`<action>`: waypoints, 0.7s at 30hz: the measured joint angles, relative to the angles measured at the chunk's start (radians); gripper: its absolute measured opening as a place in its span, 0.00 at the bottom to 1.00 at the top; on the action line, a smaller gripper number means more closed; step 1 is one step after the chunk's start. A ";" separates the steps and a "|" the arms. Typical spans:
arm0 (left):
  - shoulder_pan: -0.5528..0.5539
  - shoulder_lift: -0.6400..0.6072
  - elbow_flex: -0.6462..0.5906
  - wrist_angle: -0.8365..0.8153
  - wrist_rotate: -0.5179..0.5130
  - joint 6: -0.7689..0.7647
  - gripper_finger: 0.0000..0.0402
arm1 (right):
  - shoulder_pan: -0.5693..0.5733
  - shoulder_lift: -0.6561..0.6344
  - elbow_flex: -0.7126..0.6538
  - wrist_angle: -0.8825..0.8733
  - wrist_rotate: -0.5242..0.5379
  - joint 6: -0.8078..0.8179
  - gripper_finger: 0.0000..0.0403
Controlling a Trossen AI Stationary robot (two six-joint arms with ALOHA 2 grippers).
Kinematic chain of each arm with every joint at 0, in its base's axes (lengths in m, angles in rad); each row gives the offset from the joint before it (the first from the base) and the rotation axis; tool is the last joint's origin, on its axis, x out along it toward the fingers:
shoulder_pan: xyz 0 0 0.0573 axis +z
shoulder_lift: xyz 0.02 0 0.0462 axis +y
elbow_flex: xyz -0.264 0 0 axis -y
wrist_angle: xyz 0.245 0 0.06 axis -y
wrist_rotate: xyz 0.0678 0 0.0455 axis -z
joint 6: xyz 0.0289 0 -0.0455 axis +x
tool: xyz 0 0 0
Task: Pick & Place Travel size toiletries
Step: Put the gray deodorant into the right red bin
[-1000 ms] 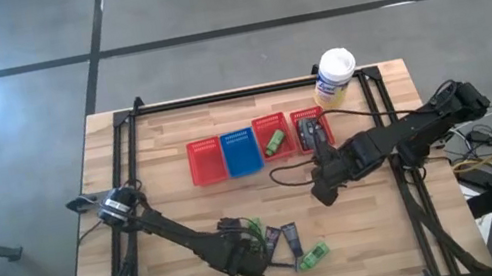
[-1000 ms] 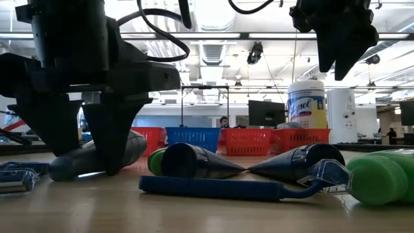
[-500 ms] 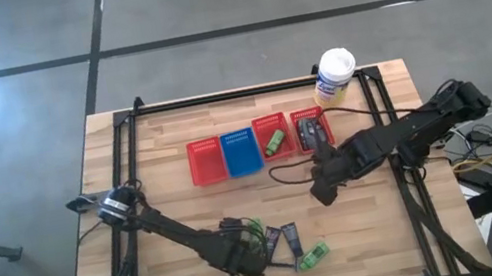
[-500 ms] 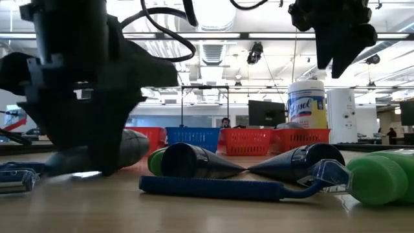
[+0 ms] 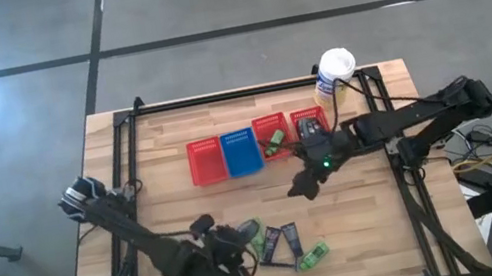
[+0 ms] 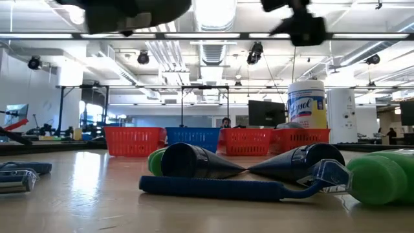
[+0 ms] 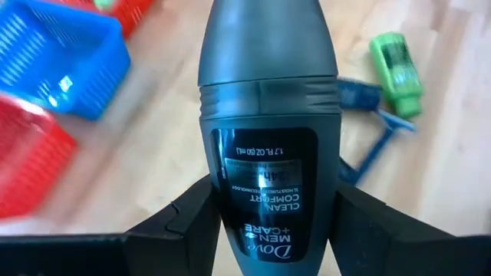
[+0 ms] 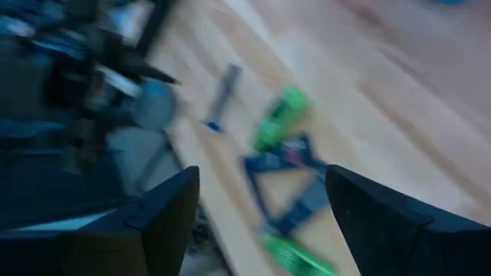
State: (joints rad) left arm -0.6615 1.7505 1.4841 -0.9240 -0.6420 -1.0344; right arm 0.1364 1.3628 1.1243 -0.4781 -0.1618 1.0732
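Gripping a grey Dove bottle [image 7: 268,115] between its fingers, the left hand [image 5: 216,265] sits at the lower middle of the high view. The right hand [image 5: 301,187] hovers open at centre right, above the counter [image 5: 178,211]. Green bottles [image 5: 311,254] and dark tubes [image 5: 290,240] lie at lower centre.

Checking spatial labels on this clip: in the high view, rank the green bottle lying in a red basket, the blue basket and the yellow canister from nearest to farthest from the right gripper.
From the right gripper:
1. Green bottle, in the red basket just beyond it.
2. Blue basket, farther toward the left arm's side.
3. Yellow canister, at the table's far edge.
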 joint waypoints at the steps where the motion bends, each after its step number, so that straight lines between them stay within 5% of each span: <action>1: 0.010 -0.005 0.000 0.001 -0.012 0.029 0.49 | -0.003 0.010 -0.007 0.055 -0.018 0.015 0.70; 7: 0.081 -0.012 0.001 0.086 -0.023 0.236 0.49 | 0.003 0.089 -0.030 0.261 -0.059 0.088 0.77; 21: 0.182 -0.012 0.000 0.212 -0.014 0.427 0.49 | 0.011 0.140 0.032 0.261 -0.056 0.098 0.87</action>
State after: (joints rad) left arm -0.4793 1.7386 1.4841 -0.7117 -0.6563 -0.6079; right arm 0.1478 1.5028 1.1561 -0.2175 -0.2173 1.1710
